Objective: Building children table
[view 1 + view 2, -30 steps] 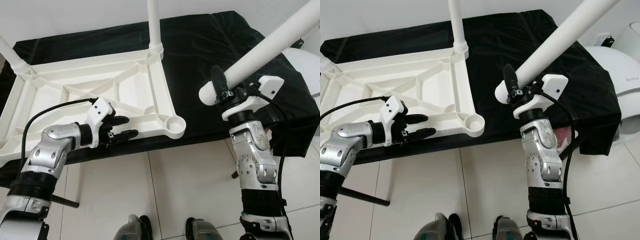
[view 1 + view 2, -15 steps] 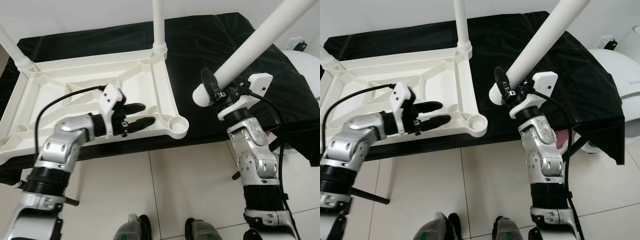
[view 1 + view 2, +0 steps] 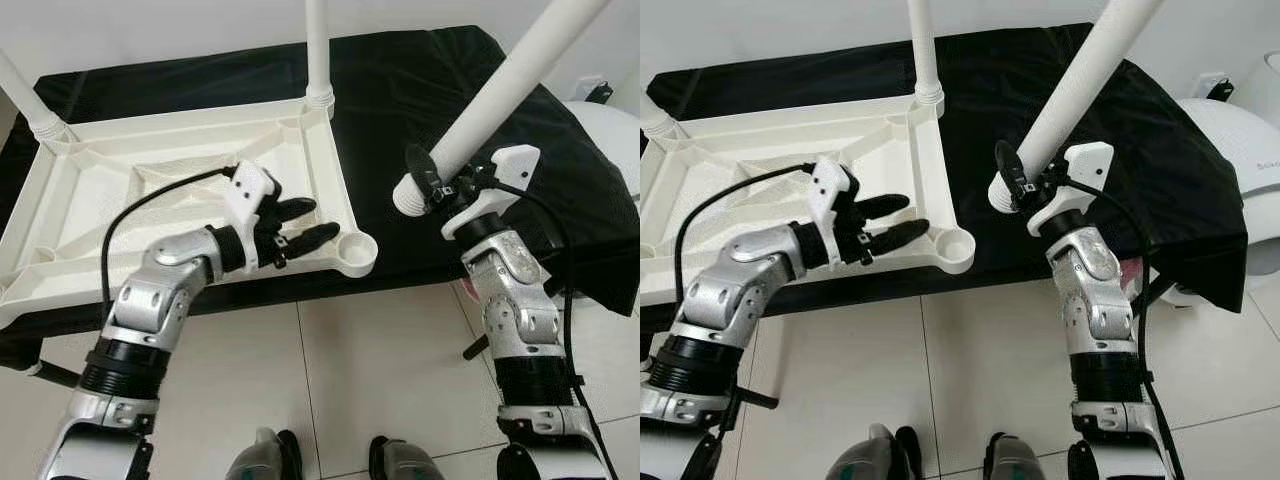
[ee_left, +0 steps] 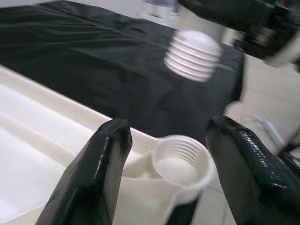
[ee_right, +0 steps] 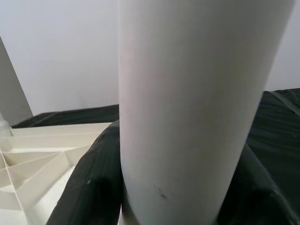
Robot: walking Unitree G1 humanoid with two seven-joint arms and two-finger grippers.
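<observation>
Since a second ago, left gripper [image 3: 305, 222] has advanced along the upturned white tabletop's [image 3: 130, 190] near rim toward the empty corner socket [image 3: 354, 249], jaws released. Right gripper [image 3: 432, 185] stays clenched on a white table leg [image 3: 500, 90], threaded end [image 4: 192, 55] hovering at 2 o'clock of that socket above the black-covered counter [image 3: 420, 90].

No readable text, label or number anywhere.
</observation>
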